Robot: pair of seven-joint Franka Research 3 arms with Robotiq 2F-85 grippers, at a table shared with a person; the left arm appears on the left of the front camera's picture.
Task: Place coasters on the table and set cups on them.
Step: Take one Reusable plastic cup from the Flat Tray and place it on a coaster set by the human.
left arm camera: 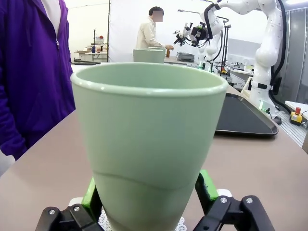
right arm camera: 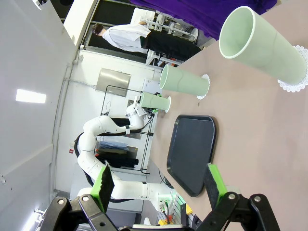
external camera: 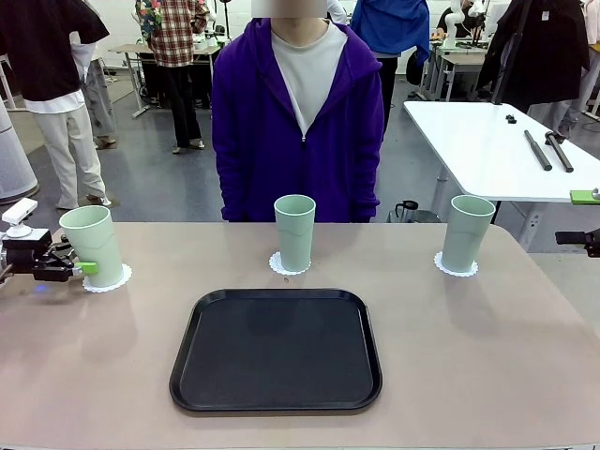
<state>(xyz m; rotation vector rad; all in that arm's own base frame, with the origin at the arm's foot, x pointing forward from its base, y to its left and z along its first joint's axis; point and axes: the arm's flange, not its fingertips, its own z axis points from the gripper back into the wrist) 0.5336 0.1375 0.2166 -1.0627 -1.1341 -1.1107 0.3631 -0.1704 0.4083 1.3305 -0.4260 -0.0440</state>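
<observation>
Three pale green cups, left (external camera: 93,244), middle (external camera: 294,232) and right (external camera: 466,232), are seen standing upright with mouths up, each on a white scalloped coaster (external camera: 107,278) along the far half of the tan counter (external camera: 469,356), behind a black tray (external camera: 277,349); each coaster is largely hidden beneath its cup. The left gripper (external camera: 86,267) is held level at the counter's left edge, its green-padded fingers (left arm camera: 90,195) spread around the left cup's lower wall, though contact cannot be made out. The right gripper (right arm camera: 159,182) is held rolled sideways beyond the right cup, its fingers spread wide on nothing, while the person's hands are cut off from sight behind the counter.
</observation>
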